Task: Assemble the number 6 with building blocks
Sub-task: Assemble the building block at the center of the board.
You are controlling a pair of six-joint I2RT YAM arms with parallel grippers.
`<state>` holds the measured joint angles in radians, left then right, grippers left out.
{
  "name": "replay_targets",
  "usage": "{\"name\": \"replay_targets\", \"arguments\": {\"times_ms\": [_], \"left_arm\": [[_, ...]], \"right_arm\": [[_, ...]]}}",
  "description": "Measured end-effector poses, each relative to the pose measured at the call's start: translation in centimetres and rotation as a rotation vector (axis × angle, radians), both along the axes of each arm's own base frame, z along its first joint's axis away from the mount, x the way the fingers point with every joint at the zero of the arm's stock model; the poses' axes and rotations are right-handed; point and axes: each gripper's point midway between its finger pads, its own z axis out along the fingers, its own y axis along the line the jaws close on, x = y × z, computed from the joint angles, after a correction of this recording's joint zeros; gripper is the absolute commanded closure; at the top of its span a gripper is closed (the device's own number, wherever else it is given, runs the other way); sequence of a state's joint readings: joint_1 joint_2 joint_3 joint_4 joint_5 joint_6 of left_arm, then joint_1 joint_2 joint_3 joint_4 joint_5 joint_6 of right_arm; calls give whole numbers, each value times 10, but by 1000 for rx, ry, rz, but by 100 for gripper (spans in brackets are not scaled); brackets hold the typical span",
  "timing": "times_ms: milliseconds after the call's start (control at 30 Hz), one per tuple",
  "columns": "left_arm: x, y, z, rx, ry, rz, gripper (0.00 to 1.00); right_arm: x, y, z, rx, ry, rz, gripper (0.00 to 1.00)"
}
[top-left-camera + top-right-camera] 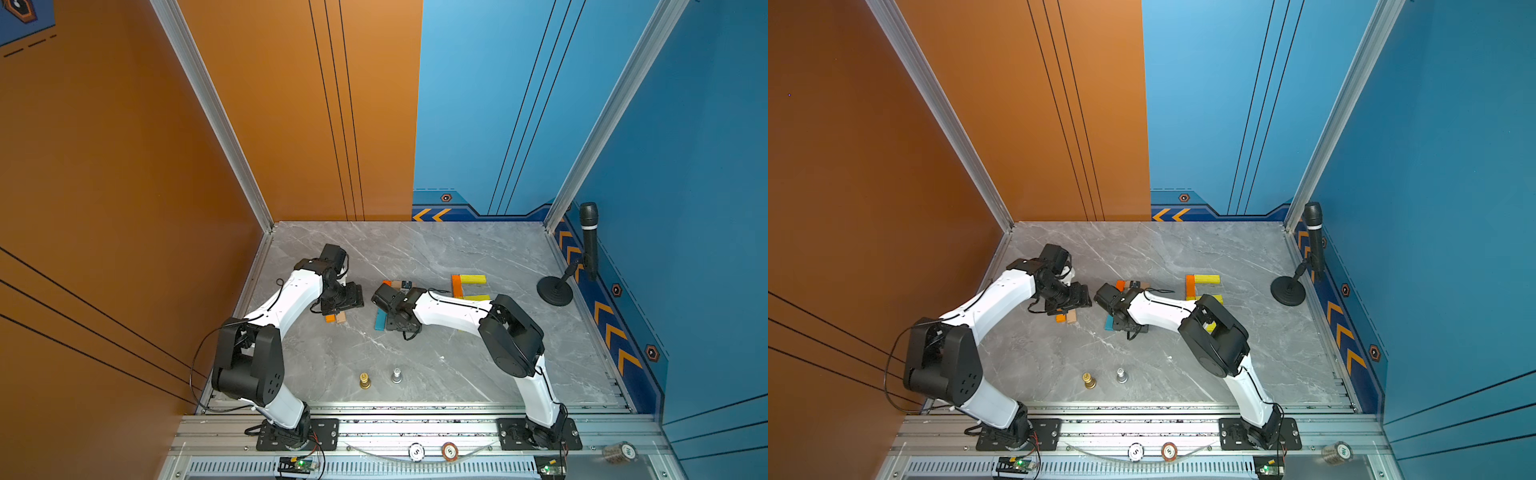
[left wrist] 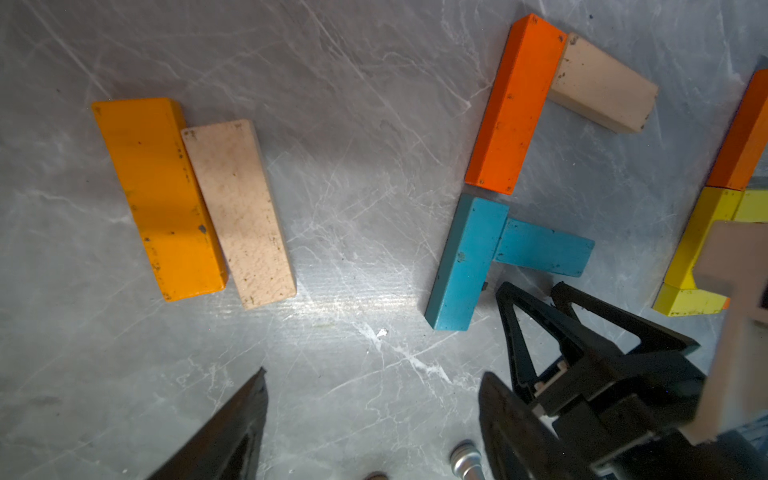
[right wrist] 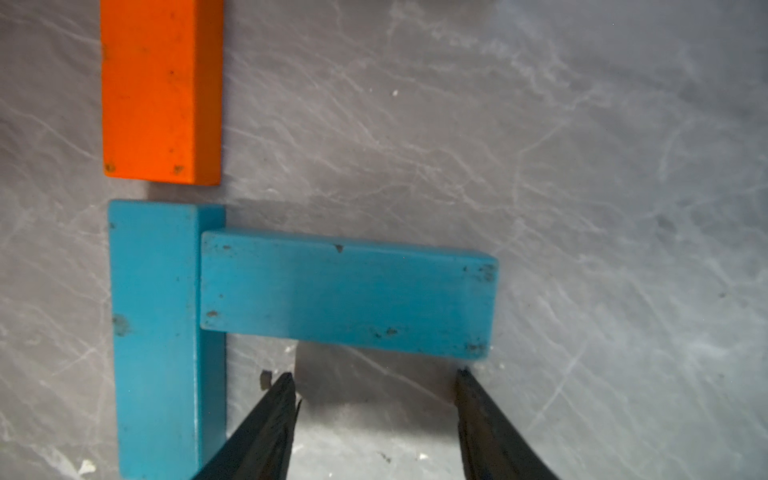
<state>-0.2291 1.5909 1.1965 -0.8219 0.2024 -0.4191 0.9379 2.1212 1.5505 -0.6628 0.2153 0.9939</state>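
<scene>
In the right wrist view a flat teal block (image 3: pixel 347 293) butts sideways against a second teal block (image 3: pixel 156 332) that stands on its edge, with an orange block (image 3: pixel 160 89) in line beyond it. My right gripper (image 3: pixel 374 374) is open, its tips just short of the flat teal block's long side and holding nothing. In the left wrist view an orange-yellow block (image 2: pixel 160 199) and a tan block (image 2: pixel 239 212) lie side by side. Another tan block (image 2: pixel 602 83) touches the orange one. My left gripper (image 2: pixel 374 376) is open and empty over bare table.
Orange (image 1: pixel 456 286) and yellow blocks (image 1: pixel 472 279) form a separate group at the right, partly under my right arm. A gold pawn (image 1: pixel 365 380) and a silver pawn (image 1: pixel 397 375) stand near the front. A microphone on a stand (image 1: pixel 589 241) is at the right wall.
</scene>
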Motion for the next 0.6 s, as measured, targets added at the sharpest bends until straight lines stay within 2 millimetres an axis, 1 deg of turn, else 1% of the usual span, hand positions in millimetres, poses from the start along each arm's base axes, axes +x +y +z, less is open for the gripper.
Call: {"name": "replay_targets", "arguments": {"times_ms": [600], "left_arm": [[0,-2,0,-11,0,-3,20]], "right_arm": [[4,0,-2,-41,6,-58,39]]}}
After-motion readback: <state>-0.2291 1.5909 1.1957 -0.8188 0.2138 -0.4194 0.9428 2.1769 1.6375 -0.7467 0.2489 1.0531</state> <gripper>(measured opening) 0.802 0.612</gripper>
